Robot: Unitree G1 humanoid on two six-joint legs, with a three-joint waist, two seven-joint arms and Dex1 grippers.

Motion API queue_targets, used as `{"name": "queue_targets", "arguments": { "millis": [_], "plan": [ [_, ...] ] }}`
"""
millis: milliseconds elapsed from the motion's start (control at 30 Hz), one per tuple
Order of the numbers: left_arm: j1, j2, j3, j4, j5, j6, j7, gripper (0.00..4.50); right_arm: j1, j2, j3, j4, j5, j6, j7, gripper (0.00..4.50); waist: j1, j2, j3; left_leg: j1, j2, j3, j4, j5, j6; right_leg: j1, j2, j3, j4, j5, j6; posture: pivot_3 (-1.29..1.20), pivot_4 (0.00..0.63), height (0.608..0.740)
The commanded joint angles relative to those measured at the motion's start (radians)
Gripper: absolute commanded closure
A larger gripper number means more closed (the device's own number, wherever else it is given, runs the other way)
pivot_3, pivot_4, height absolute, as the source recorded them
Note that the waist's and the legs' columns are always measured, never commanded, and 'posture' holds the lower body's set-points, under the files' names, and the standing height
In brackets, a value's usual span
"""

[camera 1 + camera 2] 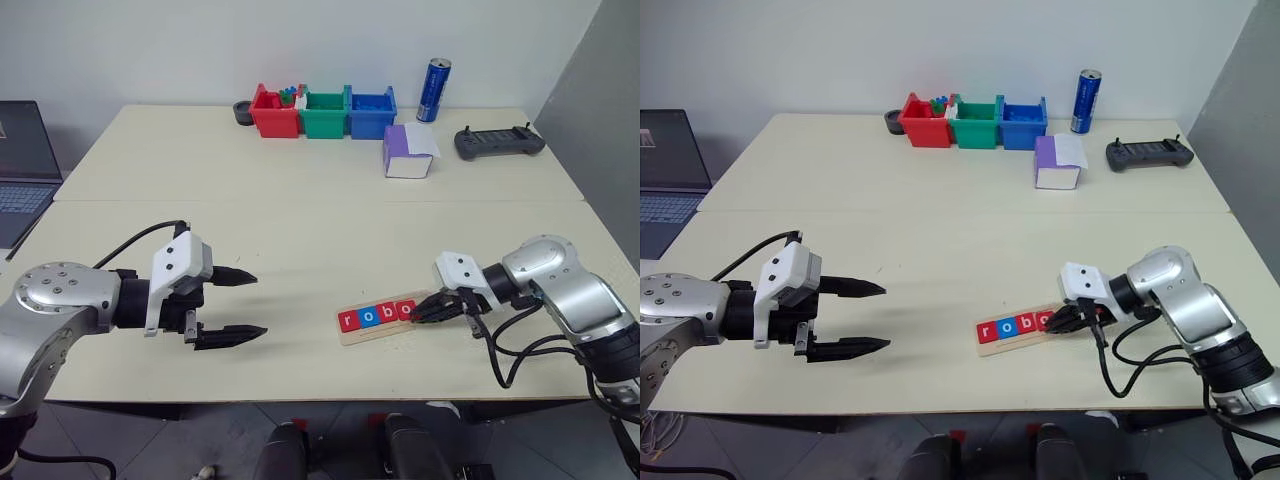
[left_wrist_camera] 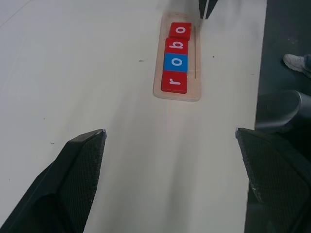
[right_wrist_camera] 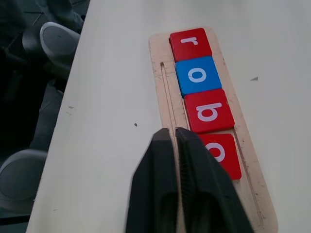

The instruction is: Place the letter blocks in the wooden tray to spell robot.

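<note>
The wooden tray (image 1: 378, 332) lies near the table's front edge, right of centre. In it sit letter blocks in a row: a red r (image 3: 190, 43), a blue o (image 3: 198, 75), a red b (image 3: 209, 110) and a red o (image 3: 221, 153). My right gripper (image 3: 174, 132) is shut with nothing between its fingers, its tips over the tray's thin groove beside the red o (image 1: 405, 310). My left gripper (image 1: 258, 304) hovers open over bare table, well to the left of the tray (image 2: 196, 73), fingers (image 2: 85, 165) spread wide and empty.
Red (image 1: 272, 115), green (image 1: 324, 115) and blue (image 1: 369, 114) bins stand at the table's far side. A purple-and-white box (image 1: 407, 152), a blue can (image 1: 434, 90) and a black controller (image 1: 498, 141) are nearby. A laptop (image 1: 22, 170) sits at far left.
</note>
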Motion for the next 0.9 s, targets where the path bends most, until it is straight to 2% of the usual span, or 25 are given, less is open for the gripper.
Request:
{"name": "queue_targets", "arguments": {
  "millis": [33,633,900],
  "plan": [
    [-0.007,0.008,0.024,-0.026,-0.010,0.004,0.003,0.00,-0.007,0.005,0.020,0.012,-0.024,-0.012,-0.013,4.47,0.000,0.000,0.000,0.000,0.000,0.000,0.000,0.000,0.000,0.000,0.000,0.000,0.000,0.000,0.000,0.00,0.150,0.740],
    [0.006,0.007,0.033,-0.042,-0.017,0.014,0.012,0.00,-0.055,0.046,0.047,0.139,-0.081,-0.082,-0.037,4.47,0.001,0.000,0.000,0.000,0.000,0.000,0.000,0.000,0.000,0.000,0.000,0.000,0.000,0.000,-0.001,0.00,0.150,0.740],
    [0.008,0.007,0.034,-0.036,-0.011,0.007,0.010,0.00,-0.075,0.018,-0.023,0.109,-0.002,-0.035,0.008,4.47,0.000,0.000,0.000,0.000,0.000,0.000,0.000,0.000,0.000,0.000,0.000,0.000,0.000,0.000,-0.001,0.00,0.150,0.740]
  ]
}}
